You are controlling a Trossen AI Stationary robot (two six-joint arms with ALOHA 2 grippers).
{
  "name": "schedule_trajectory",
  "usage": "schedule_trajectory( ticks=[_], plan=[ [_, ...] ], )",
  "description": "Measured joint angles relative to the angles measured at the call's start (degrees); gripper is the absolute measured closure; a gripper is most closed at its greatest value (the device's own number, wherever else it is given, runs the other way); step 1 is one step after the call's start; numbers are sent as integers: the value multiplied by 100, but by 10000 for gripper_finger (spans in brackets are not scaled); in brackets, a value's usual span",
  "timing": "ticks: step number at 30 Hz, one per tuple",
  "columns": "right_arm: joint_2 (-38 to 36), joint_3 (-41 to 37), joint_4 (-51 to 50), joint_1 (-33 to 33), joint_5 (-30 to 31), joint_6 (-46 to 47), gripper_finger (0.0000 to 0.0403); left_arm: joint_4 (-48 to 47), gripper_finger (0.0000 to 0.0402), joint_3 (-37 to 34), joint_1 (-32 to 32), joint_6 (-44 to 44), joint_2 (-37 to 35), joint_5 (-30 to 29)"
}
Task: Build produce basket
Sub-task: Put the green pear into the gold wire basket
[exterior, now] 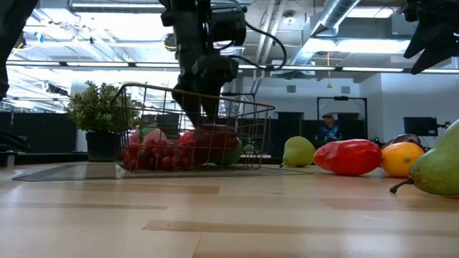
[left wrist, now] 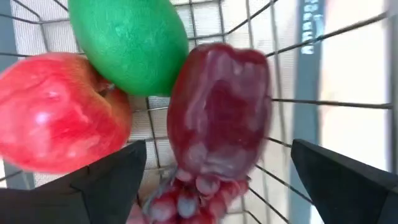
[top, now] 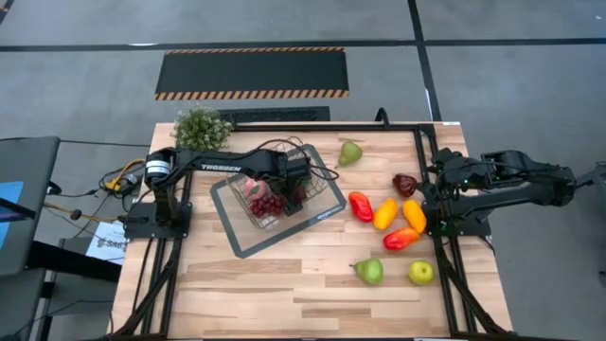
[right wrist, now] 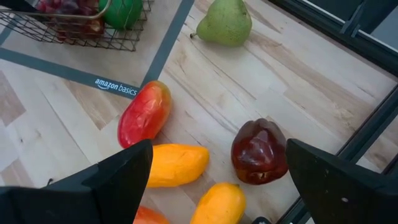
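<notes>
Both jaws spread: left gripper (left wrist: 214, 186) down inside the basket (top: 327, 197) (over a dark red pepper (left wrist: 217, 112)), right gripper (right wrist: 217, 180) parked aside

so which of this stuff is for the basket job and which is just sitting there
For the job:
- basket, already holding some produce
- dark red pepper below the open left hand
- loose produce on the table, e.g. pear, yellow apple

Just lying about:
- potted plant

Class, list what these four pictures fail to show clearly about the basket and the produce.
- High view: the left end effector covers part of the basket, hiding pieces inside.
- Low view: the pear is cut off by the edge.
- Left wrist view: the grapes run off the edge.
- Low view: the person is too small to make out.
</notes>
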Motion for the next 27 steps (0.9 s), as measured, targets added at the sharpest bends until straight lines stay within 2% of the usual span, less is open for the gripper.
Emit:
schedule_trajectory(
  ticks=[6,9,13,17,20,27],
  plan=[
    [0,0,2,0,-1,2,17,-1339,14,1177,47,525,-2,37],
    [0,0,3,0,-1,2,17,-1524,14,1914,58,780,-2,-200],
    [0,0,10,0,-2,2,17,-849,14,2684,129,930,-7,-674],
    [0,0,28,0,-2,76,17,385,14,2840,354,846,-7,-903],
    [-1,0,28,0,-2,138,17,1066,14,2828,561,787,148,-917],
    [-1,0,46,-24,-1,191,17,1433,14,3018,869,674,903,-674]
  ],
)
